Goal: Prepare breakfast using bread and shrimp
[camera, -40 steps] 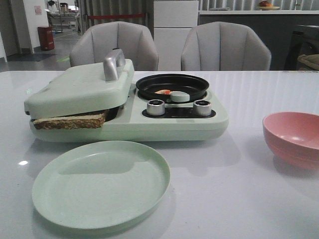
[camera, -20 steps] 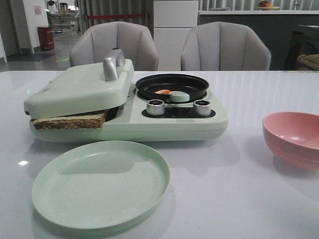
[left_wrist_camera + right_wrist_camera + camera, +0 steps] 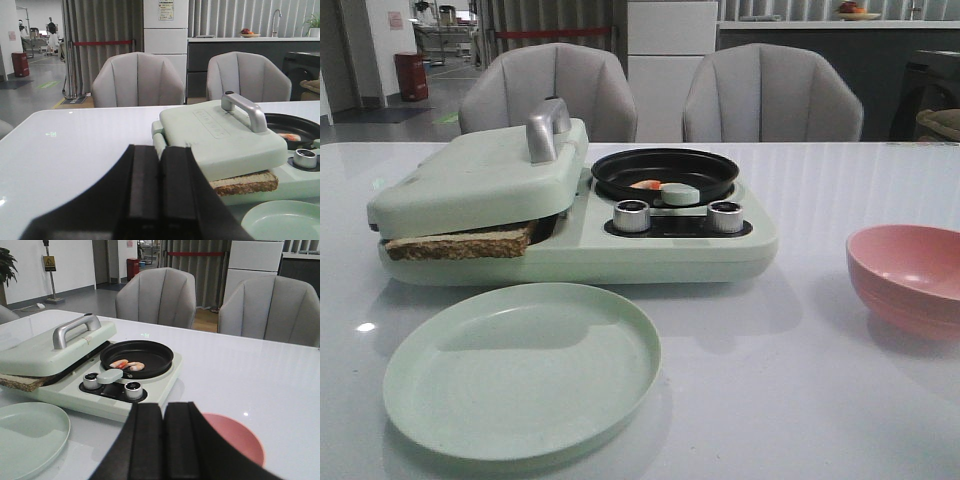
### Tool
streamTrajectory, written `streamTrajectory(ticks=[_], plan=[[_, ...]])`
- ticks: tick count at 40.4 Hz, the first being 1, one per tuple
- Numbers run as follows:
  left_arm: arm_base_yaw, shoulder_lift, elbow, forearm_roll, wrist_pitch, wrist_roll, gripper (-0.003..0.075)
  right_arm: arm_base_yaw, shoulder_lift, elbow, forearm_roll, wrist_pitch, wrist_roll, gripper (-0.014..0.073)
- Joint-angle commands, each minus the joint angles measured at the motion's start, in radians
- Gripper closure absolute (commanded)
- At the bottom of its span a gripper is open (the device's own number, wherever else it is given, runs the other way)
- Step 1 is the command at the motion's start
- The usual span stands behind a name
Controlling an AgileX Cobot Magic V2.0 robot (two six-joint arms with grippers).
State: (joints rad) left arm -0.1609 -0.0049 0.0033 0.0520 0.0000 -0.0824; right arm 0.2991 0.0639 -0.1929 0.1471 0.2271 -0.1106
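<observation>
A: What is seen nearest in the front view?

B: A pale green plate is set at the near edge of the white table, with a pink bowl well apart to its right. Neither arm is seen in that view.

A: And the grippers?

B: The left gripper is shown in its wrist view with its two black fingers pressed together and nothing between them. The right gripper is likewise closed on nothing, with the pink bowl seen just behind its fingers.

A: Where is the bread placed?

B: The bread is clamped under the lowered lid of the pale green breakfast maker, beyond the plate; only a brown crusted edge is left sticking out at the front. It is well apart from both grippers.

A: The shrimp?

B: The shrimp is found in the round black pan on the machine's right half, behind two silver knobs, also clear of both grippers.

A: Can any writing be read?

B: Embossed marks on the lid and a paper on the far cabinet cannot be made out. Two grey chairs are seen behind the table.
</observation>
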Motion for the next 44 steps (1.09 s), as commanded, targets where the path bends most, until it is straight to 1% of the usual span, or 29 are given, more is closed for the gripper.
streamTrajectory(ticks=[1,7,14,44], plan=[[-0.008,-0.023,0.033,0.000,-0.083,-0.005,0.0687,0.001,0.010,-0.025,0.000,-0.092,-0.007,0.0627],[-0.004,-0.023,0.033,-0.034,-0.079,-0.005,0.0687,0.001,0.010,-0.025,0.000,-0.092,-0.007,0.0627],[0.023,-0.023,0.033,-0.036,-0.077,-0.005,0.0687,0.001,0.010,-0.025,0.000,-0.092,-0.007,0.0627],[0.023,-0.023,0.033,-0.036,-0.077,-0.005,0.0687,0.001,0.010,-0.025,0.000,-0.092,-0.007,0.0627]])
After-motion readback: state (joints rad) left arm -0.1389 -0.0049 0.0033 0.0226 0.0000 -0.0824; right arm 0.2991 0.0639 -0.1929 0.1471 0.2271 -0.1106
